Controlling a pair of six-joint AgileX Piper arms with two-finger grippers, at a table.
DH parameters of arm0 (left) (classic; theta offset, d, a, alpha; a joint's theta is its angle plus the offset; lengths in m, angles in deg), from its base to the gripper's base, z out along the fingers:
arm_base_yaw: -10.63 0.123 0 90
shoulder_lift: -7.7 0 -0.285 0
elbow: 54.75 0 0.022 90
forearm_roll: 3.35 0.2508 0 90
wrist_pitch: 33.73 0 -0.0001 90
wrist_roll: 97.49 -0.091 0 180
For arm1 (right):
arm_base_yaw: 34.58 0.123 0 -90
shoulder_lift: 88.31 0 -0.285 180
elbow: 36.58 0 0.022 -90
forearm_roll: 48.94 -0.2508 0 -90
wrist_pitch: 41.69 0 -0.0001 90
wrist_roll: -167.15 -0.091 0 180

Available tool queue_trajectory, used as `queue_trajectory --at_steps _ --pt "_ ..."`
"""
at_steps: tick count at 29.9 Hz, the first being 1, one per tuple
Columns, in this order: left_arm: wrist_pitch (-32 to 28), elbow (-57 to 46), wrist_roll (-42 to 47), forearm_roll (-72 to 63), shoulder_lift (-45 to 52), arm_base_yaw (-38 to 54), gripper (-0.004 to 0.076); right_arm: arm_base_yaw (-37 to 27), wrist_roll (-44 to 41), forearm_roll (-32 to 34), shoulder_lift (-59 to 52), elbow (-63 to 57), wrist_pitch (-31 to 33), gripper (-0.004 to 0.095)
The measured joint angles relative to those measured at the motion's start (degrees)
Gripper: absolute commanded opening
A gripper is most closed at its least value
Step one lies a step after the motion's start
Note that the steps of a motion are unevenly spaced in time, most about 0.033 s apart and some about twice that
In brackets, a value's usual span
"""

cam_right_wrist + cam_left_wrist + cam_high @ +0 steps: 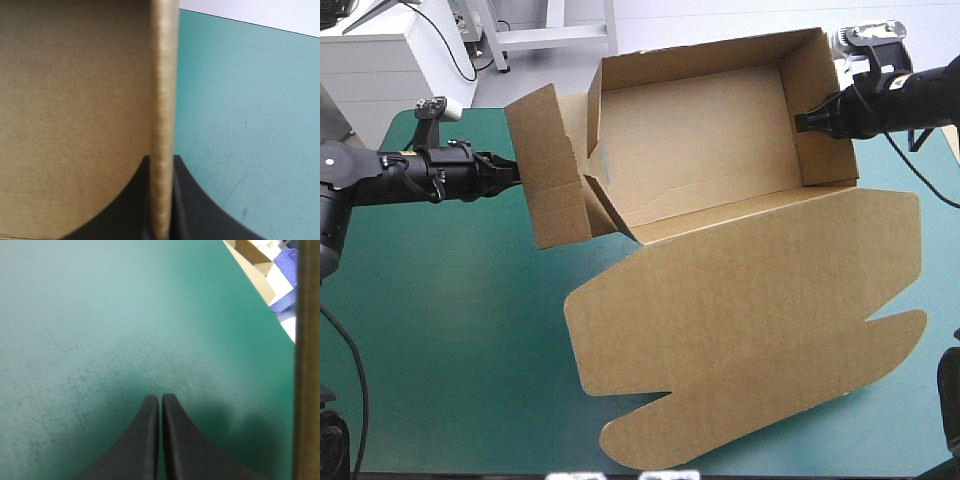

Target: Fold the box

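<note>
box (710, 140): open tray on the far half of the teal-green surface (450, 330), lid (750, 320) flat toward the near edge | right pincer (161, 161): clamped on the tray's right end wall (820, 110) | left pincer (160, 398): clenched, empty, just beside the raised left flap (545, 170)

You've got the table (440, 330) under a teal-green cover, unevenly lit, brighter on the right, soft shadows only. Beyond the table's far-left corner there's a white cabinet (380, 70). Beyond the far edge, around mid-span, grey metal frame legs (555, 40) stand on a pale floor (720, 18). In the left wrist view, past the table edge, you'll see brown cartons (250, 251) and a blue crate (285, 260). In the right wrist view, past the table edge, there's a plain white surface (260, 12); can't tell whether it's wall or floor.
</note>
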Motion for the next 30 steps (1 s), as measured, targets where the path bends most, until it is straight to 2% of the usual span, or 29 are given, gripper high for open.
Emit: queue_trajectory --at_steps 7,16,19,24,30 --pt "3.62 0.00 -2.90 -9.23 -0.05 -0.67 0.0007 0.00 -0.72 -0.98 0.00 0.00 0.00 -0.0021" --pt "4.17 0.05 -4.54 -14.98 -0.05 -2.61 0.0021 0.72 -3.94 -1.13 0.76 -0.04 -1.25 -0.0018" --pt "4.17 0.46 -4.82 -16.05 -0.07 -2.58 0.0059 2.98 -4.70 0.36 0.81 -0.04 -2.99 -0.0018" --pt "3.96 2.42 -4.87 -16.62 -0.11 -2.58 0.0175 6.55 -6.96 3.35 0.81 -0.04 -6.86 -0.0018" --pt "4.10 3.18 -4.94 -18.48 -0.11 -2.63 0.0240 8.26 -8.22 4.70 0.89 -0.04 -9.43 -0.0018"
